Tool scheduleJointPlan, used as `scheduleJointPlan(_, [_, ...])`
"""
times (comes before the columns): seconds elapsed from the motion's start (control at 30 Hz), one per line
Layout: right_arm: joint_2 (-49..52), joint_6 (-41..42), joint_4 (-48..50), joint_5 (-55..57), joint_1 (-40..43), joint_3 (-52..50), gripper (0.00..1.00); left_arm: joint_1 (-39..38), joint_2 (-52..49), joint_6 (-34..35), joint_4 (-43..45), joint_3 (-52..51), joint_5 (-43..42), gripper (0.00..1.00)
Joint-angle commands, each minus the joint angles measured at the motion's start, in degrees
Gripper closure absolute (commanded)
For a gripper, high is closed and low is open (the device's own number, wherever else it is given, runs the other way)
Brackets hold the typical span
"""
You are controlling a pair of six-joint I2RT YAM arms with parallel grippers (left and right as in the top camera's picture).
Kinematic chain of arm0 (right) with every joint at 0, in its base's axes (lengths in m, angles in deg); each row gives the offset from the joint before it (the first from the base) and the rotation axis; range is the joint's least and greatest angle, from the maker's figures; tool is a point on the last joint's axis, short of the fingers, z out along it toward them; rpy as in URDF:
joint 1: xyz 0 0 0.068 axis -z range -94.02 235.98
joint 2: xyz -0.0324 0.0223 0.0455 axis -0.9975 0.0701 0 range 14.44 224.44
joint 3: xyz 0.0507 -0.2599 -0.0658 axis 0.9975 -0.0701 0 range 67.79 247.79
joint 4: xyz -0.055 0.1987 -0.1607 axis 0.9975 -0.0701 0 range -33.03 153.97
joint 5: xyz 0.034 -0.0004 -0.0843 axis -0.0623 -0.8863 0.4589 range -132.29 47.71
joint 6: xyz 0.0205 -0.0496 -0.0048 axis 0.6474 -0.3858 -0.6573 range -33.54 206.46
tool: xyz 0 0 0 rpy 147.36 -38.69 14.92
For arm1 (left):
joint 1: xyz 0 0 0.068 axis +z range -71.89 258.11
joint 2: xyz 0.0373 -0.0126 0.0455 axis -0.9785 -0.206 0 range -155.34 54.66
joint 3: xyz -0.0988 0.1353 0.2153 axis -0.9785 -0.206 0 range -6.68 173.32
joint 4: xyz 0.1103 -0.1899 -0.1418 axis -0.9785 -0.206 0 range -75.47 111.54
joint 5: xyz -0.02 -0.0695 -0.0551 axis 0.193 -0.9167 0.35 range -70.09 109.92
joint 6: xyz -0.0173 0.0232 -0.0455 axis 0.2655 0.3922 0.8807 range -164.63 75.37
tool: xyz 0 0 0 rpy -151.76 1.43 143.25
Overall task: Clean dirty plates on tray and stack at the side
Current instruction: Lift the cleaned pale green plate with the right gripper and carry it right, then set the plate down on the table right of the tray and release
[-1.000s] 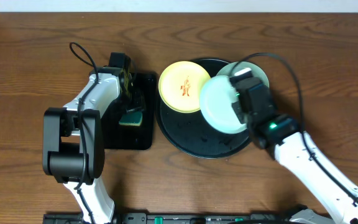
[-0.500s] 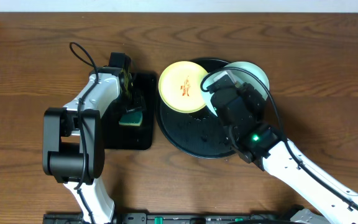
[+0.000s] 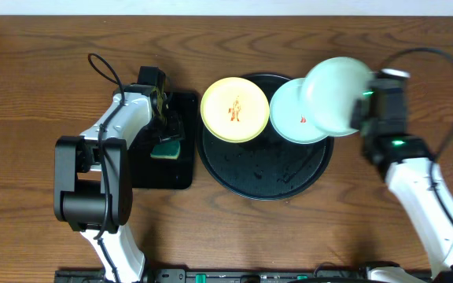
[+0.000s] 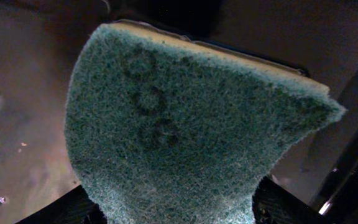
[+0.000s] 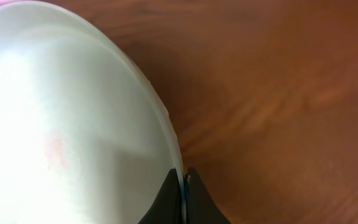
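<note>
Now | R gripper (image 5: 184,182) pinching mint plate (image 3: 335,94) rim | over tray (image 3: 258,169) edge

We see a brown wood-grain tabletop (image 3: 38,94) with two things resting directly on it. A large round black tray (image 3: 262,179) sits near the middle, and a smaller rectangular black tray (image 3: 163,177) lies just beside it, on its left.
</note>
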Motion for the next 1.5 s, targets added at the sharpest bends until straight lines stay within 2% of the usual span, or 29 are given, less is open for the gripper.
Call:
scheduleJointPlan(0.0, [-0.35, 11.54, -0.68, -11.8, 8.35, 0.92, 0.99, 0.24, -0.44, -0.52, -0.15, -0.35, 0.5, 0.29])
scheduleJointPlan(0.2, [2.19, 15.82, -6.1, -12.07, 18.12, 0.87, 0.99, 0.24, -0.44, -0.52, -0.15, -0.35, 0.5, 0.29])
scheduleJointPlan(0.37, [6.1, 19.89, -8.17, -10.62, 22.27, 0.87, 0.99, 0.24, -0.44, -0.35, -0.17, -0.35, 0.48, 0.29])
scheduleJointPlan(0.7, [17.14, 22.56, -5.11, -10.62, 23.74, 0.87, 0.99, 0.24, -0.44, -0.35, -0.2, -0.35, 0.48, 0.28])
scheduleJointPlan(0.87, [19.54, 21.38, -1.66, -11.74, 23.69, 0.87, 0.99, 0.24, -0.44, -0.35, -0.31, -0.35, 0.48, 0.28])
scheduleJointPlan(0.93, [19.56, 18.32, 0.46, -14.08, 23.67, 0.87, 0.99, 0.24, -0.44, -0.35, -0.35, -0.35, 0.48, 0.28])
scheduleJointPlan(0.97, [19.56, 17.03, 1.11, -15.08, 23.67, 0.87, 0.94, 0.24, -0.44, -0.35, -0.35, -0.35, 0.48, 0.28])
scheduleJointPlan(1.03, [19.56, 14.23, 1.77, -17.38, 23.67, 0.9, 0.7, 0.24, -0.44, -0.35, -0.35, -0.35, 0.48, 0.28])
scheduleJointPlan(1.07, [19.52, 13.53, 1.73, -18.21, 23.67, 0.9, 0.62, 0.24, -0.44, -0.35, -0.35, -0.35, 0.48, 0.28])
scheduleJointPlan(1.13, [19.47, 11.74, 1.7, -20.46, 23.58, 0.98, 0.56, 0.24, -0.44, -0.35, -0.35, -0.35, 0.48, 0.28])
scheduleJointPlan(1.3, [19.39, 5.49, 1.29, -30.6, 21.35, 2.64, 0.56, 0.24, -0.44, -0.35, -0.39, -0.35, 0.48, 0.28])
scheduleJointPlan(1.47, [19.39, -3.32, 0.2, -40.17, 15.26, 5.62, 0.51, 0.24, -0.44, -0.35, -0.39, -0.35, 0.48, 0.28])
